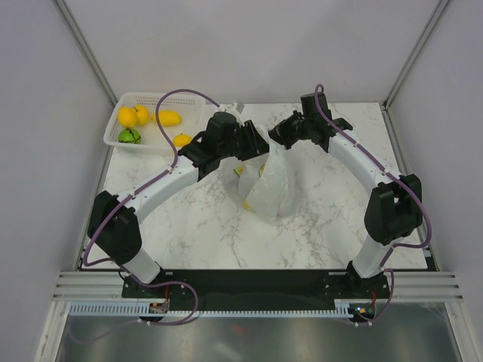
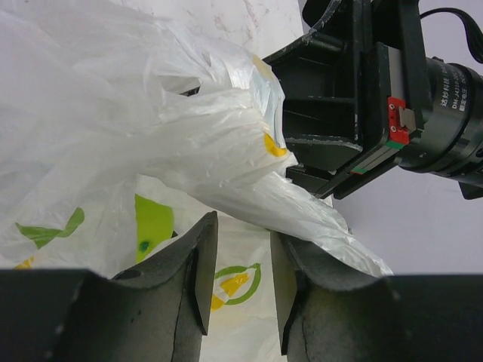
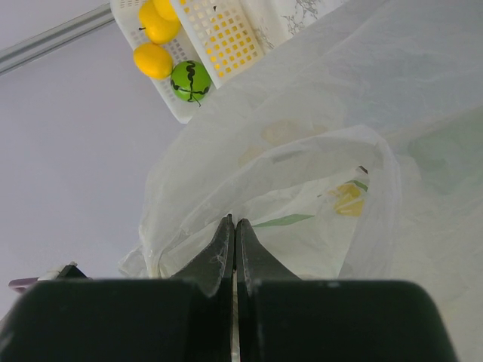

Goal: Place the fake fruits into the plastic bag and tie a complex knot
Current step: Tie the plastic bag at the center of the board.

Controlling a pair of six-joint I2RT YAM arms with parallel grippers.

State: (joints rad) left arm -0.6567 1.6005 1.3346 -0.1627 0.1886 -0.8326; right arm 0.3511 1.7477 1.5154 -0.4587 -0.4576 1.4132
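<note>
Looking down from above, finding the plastic bag (image 1: 273,188) near the middle of the marble table (image 1: 332,211), belly resting on the stone, top gathered and drawn up toward 12 o'clock between the two arms. Showing yellow patches through the film on its 9 o'clock side; fruit or print, cannot tell.

Set at 11 o'clock of the bag's neck: the left gripper (image 2: 240,256), jaws spread with a plain gap, pinching nothing. Printed film visible through that gap, and a twisted rope of bag crossing just beyond the fingertips (image 2: 192,253), running down toward 4 o'clock in the wrist view.

Set at 1 o'clock of the neck: the right gripper (image 3: 235,226), jaws pressed together along their whole length, tips up against crinkled film. Whether a fold is caught between them, cannot tell. Both heads close together over the bag's top, with little slack room between.

Sitting at 10 o'clock of the bag, tight into the far left corner of the table: a white perforated basket (image 1: 151,132) holding fake fruits (image 1: 128,117), yellow ones and one green, left rim right at the table edge and near the side wall.

Offering bare marble from 2 through 5 o'clock of the bag out to the right edge, and again from 6 to 8 o'clock down to the black base rail (image 1: 249,283). Hemmed by grey walls (image 1: 45,151) at 9, 12 and 3 o'clock.
</note>
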